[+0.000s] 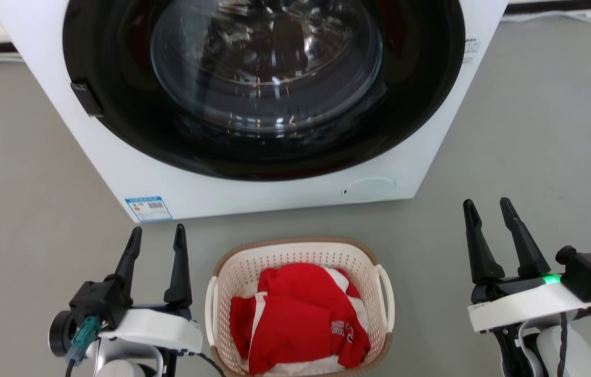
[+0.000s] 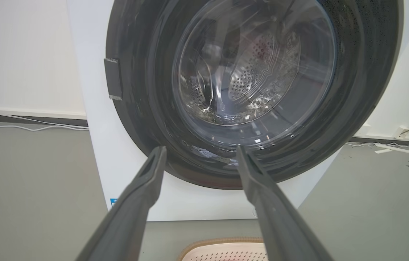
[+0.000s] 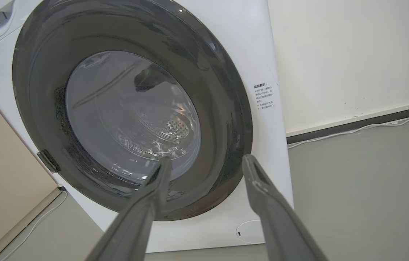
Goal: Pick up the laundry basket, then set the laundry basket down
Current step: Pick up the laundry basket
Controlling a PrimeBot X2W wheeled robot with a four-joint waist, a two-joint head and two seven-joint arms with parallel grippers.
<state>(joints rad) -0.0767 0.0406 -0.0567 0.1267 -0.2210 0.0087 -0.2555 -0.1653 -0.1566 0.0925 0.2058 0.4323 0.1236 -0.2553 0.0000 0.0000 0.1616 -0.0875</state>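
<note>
Head view: we find laundry basket (image 1: 295,244) on floor (image 1: 536,131), gaps either side, between left claw (image 1: 158,228) and right claw (image 1: 486,200), both wide, empty; red clothing (image 1: 295,314) inside.

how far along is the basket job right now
Done: nothing that shows. The basket, with red clothes in it, sits on the floor in front of the washer. In hand: nothing; the left gripper and right gripper are open, either side of the basket, clear of its handles. Left, most likely: grasp, lift, and set it down.
</note>
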